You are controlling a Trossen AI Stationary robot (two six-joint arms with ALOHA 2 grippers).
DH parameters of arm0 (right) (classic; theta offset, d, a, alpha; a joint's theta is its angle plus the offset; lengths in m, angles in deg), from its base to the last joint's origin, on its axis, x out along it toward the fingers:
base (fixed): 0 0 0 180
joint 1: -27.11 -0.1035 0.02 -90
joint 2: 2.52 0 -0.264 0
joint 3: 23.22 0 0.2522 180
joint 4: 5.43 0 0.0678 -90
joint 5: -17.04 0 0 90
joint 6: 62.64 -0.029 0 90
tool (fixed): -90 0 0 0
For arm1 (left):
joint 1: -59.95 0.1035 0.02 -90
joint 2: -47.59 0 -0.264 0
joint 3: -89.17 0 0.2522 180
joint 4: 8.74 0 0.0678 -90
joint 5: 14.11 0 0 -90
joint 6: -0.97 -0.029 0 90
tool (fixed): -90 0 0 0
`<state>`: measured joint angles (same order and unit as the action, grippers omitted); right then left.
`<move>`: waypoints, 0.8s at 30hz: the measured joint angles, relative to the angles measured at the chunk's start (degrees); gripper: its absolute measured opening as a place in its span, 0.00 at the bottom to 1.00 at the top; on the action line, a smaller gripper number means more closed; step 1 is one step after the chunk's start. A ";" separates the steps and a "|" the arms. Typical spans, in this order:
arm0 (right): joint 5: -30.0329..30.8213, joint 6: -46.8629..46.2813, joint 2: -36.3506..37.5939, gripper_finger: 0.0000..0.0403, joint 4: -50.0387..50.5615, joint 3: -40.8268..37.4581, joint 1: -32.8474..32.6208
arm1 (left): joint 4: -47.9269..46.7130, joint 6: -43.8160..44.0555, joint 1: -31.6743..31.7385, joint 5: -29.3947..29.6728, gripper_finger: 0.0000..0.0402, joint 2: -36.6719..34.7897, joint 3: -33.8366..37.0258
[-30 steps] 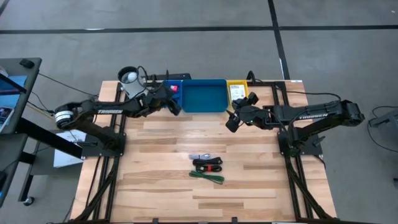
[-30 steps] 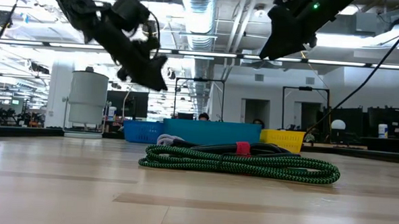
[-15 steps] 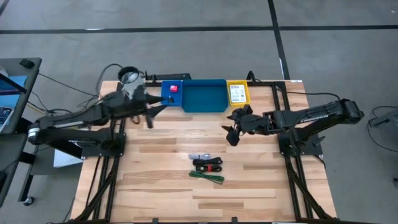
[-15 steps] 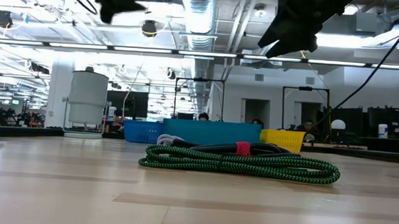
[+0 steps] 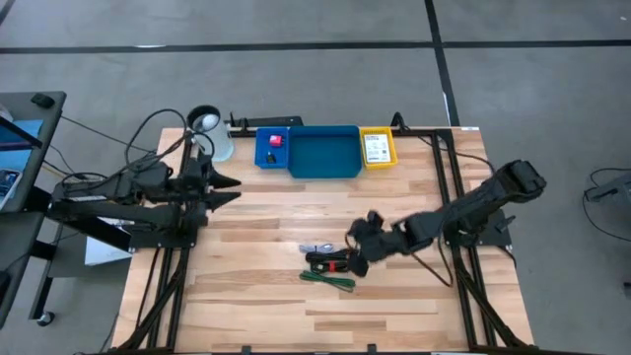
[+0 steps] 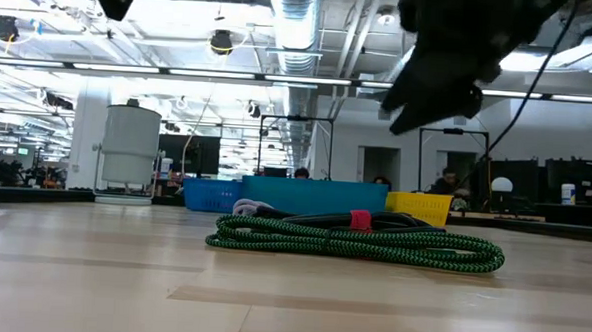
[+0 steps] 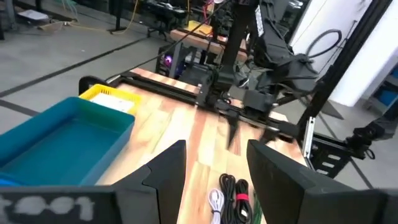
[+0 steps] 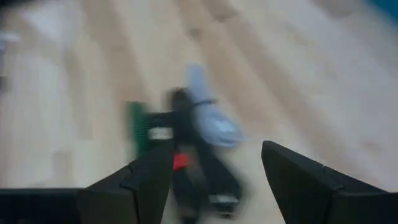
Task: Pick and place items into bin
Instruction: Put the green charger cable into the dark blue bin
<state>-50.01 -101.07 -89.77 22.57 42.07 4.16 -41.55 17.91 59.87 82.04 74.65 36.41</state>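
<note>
A black cable bundle with a red tie (image 5: 330, 260), green ties (image 5: 328, 281) and a silvery piece (image 5: 315, 248) lie together on the table's middle, close to its near side. My right gripper (image 5: 357, 258) is open just right of them, above the table; its wrist view shows the bundle (image 8: 193, 165) ahead between the fingers. My left gripper (image 5: 225, 189) is open and empty over the table's left part. The pink-red cube (image 5: 275, 141) and a black block (image 5: 270, 157) lie in the small blue bin (image 5: 272, 148). The white card with green print (image 5: 376, 147) lies in the yellow bin (image 5: 377, 148).
A large teal bin (image 5: 323, 152) stands between the blue and yellow bins along the far edge. A white cylindrical cup (image 5: 209, 130) stands at the far left corner. Bare wood lies around the pile on the near half of the table.
My left gripper has drawn back from over the blue bin toward the table's left and near side. My right gripper has swung from beside the yellow bin toward the near edge and down, arriving right of the cable pile. The pile has not moved.
</note>
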 joint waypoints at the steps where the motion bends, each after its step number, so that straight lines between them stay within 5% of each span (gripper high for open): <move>1: 0.05 -1.08 -0.47 0.59 -2.05 0.02 -1.40 | -0.61 0.27 -0.68 0.46 0.40 -0.29 0.00; 9: 0.25 -1.95 -6.37 0.59 -5.20 5.22 -8.30 | -4.60 0.44 -2.33 1.00 0.40 -0.45 0.02; 24: -4.10 -4.02 -26.43 0.56 9.54 24.62 -9.16 | -7.64 0.40 -2.33 0.73 0.40 -0.47 0.02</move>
<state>-54.11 -105.09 -116.19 32.11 66.69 -5.00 -49.19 18.31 57.54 82.77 74.18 36.43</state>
